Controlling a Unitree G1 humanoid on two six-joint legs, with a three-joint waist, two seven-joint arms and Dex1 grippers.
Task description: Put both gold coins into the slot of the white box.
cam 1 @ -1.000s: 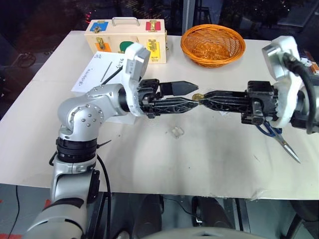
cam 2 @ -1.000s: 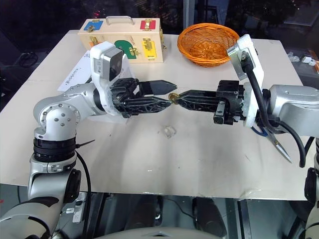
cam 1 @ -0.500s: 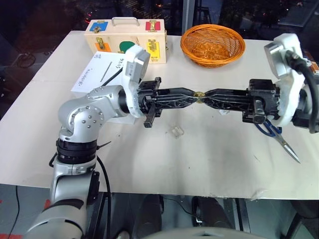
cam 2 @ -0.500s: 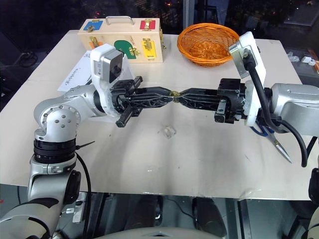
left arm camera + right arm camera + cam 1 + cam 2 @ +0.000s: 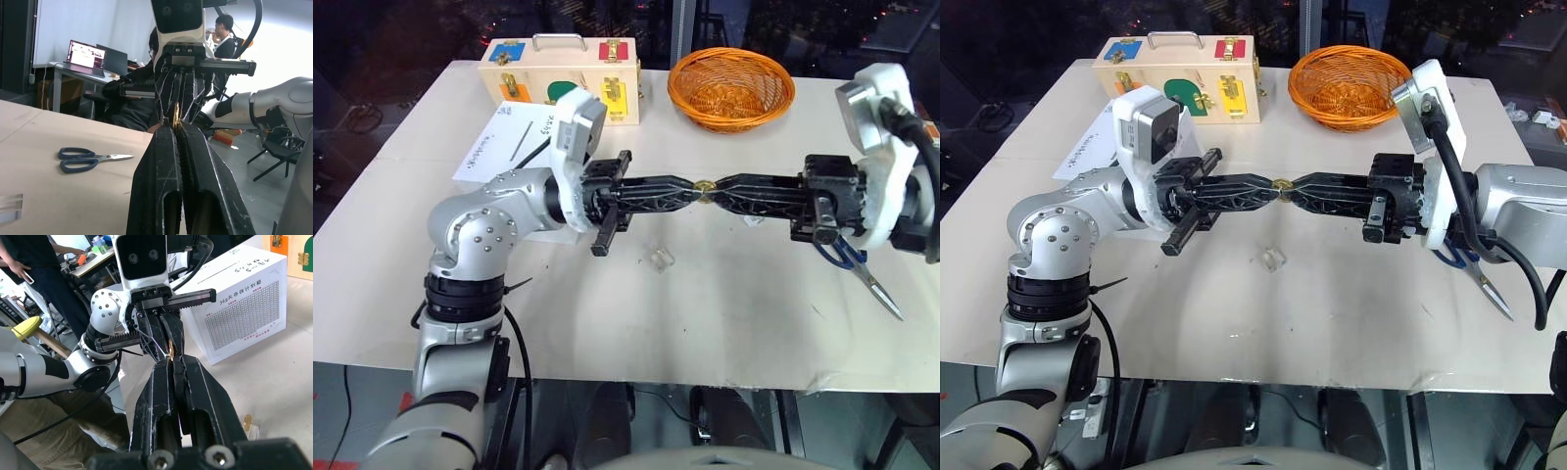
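One gold coin (image 5: 704, 185) hangs above the table's middle, pinched from both sides. My left gripper (image 5: 695, 186) is shut on it from the left, my right gripper (image 5: 713, 186) from the right, and the two meet tip to tip. The coin (image 5: 176, 113) stands on edge at the left gripper's (image 5: 176, 125) tips. A second gold coin (image 5: 247, 421) stands upright at the small clear plastic piece on the table. The white box (image 5: 499, 137) stands at the back left, partly hidden behind my left arm, and its dark slot (image 5: 530, 148) faces up.
A wooden case (image 5: 558, 69) with coloured latches stands at the back edge, with an orange basket (image 5: 731, 88) beside it. Blue-handled scissors (image 5: 857, 266) lie under my right hand. A small clear plastic piece (image 5: 659, 258) rests near the middle. People sit beyond the table (image 5: 222, 34).
My left gripper's fingers have closed onto the coin that the right gripper was holding out. Neither arm has shifted.
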